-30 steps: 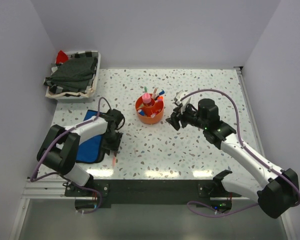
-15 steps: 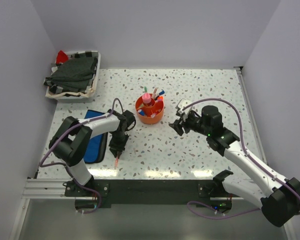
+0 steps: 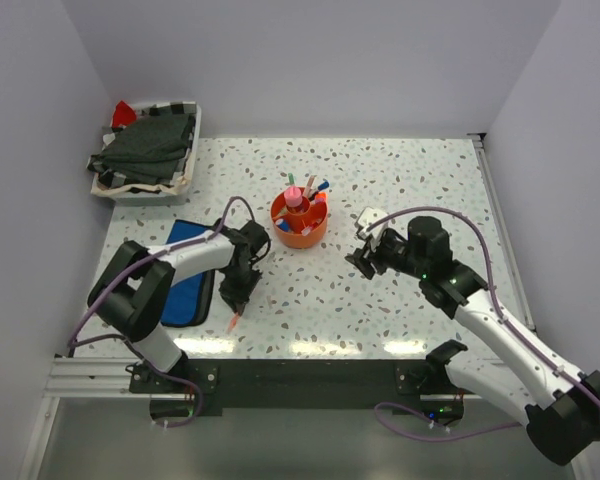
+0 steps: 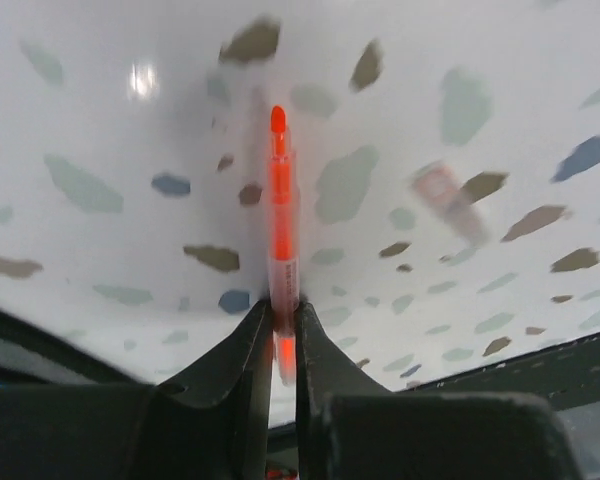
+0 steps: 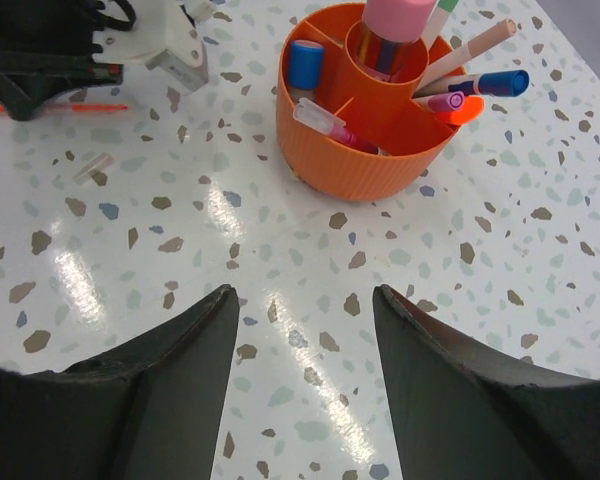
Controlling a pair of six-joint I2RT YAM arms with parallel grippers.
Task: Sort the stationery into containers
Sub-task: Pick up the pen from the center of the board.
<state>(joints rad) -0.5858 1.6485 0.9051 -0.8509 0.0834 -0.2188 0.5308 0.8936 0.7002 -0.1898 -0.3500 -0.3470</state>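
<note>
Orange plastic, thin and translucent: the pen [image 4: 280, 215] is pinched near its middle by the left gripper [image 4: 282, 318], with its barrel sticking out on both sides over the speckled table [image 4: 540, 60]. From above it sits just right of the blue pouch [image 3: 185, 290] and well short of the orange organiser [image 3: 302, 235]. It is likely light and stiff, with a smooth barrel that could swivel or slide in so narrow a pinch. The hold near the middle probably helps steady it. A small pale piece [image 4: 446, 195] lies on the table near by, perhaps a cap or an eraser; it is too blurred to tell. The right gripper [image 5: 300, 300] hangs spread wide and empty, facing the organiser, which already holds pens and a fat pink tube [image 5: 398, 15].
</note>
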